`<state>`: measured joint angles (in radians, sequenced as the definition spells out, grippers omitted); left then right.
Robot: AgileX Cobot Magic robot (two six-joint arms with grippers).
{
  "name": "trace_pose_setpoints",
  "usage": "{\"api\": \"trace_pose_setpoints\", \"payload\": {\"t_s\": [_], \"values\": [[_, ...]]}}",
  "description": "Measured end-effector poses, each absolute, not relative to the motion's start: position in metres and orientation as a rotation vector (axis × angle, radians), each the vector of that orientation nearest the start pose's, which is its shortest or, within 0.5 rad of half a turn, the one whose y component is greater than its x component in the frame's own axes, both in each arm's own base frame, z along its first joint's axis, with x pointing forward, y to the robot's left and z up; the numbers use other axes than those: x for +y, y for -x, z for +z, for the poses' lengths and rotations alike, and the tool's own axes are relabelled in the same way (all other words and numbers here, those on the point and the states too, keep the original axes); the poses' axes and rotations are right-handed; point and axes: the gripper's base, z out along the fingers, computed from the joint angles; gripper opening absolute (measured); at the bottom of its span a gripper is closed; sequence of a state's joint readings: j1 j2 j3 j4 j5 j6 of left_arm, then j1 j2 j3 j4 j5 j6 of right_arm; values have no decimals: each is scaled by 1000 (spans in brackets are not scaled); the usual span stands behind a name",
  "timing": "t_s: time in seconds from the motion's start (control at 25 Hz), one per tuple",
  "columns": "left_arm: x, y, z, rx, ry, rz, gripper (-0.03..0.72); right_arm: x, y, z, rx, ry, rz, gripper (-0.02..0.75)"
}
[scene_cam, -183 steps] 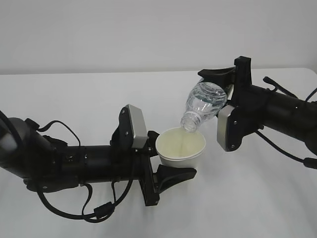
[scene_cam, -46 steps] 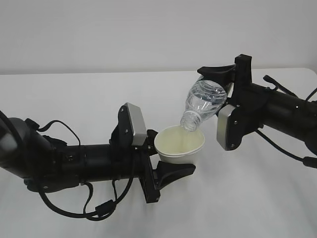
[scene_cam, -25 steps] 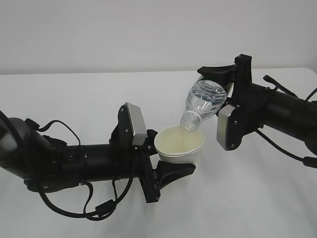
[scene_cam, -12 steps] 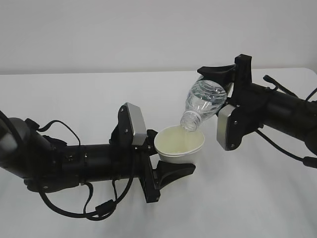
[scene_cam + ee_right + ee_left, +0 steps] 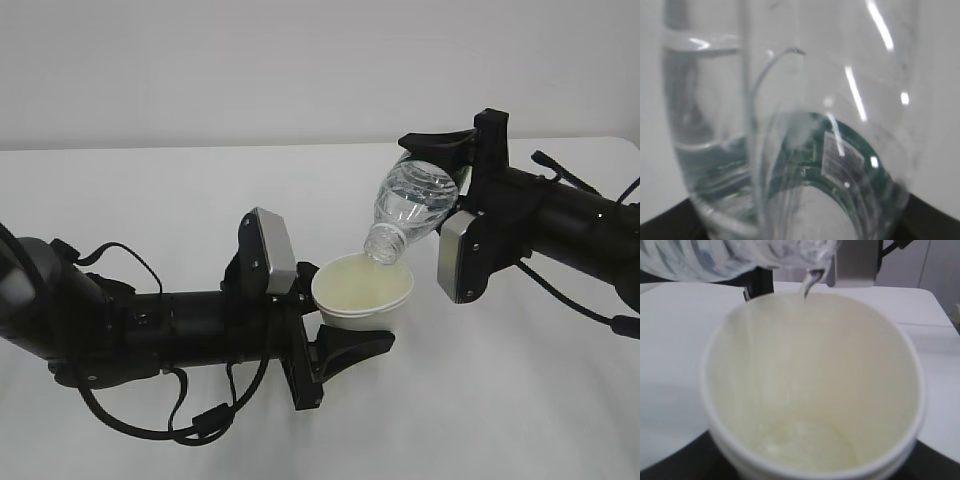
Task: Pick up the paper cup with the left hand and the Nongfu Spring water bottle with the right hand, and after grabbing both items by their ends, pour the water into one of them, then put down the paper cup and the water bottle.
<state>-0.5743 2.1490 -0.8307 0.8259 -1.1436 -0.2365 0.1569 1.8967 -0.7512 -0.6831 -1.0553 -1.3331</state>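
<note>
Over the middle of the white table (image 5: 150,190), the left hand (image 5: 330,345) has its fingers clamped on the cup (image 5: 362,295), holding it upright just off the surface. Right hand (image 5: 455,170) comes in from the right, gripping the bottle (image 5: 412,210) by its base end, tipped steeply so the neck points down-left, right above the cup's far rim. From the left wrist you can see a thin stream of water (image 5: 805,287) leaving the mouth, with a little pooled in the cup bottom.
</note>
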Motion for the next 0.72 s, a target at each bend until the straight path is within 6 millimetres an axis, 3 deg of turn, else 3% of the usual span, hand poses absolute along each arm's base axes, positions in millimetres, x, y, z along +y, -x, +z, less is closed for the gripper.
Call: {"api": "trace_pose_setpoints", "payload": {"t_s": [0.72], "values": [[-245,-266,92,1456,-1152,-936,432,103,-333,161,615,1604,-695,459]]}}
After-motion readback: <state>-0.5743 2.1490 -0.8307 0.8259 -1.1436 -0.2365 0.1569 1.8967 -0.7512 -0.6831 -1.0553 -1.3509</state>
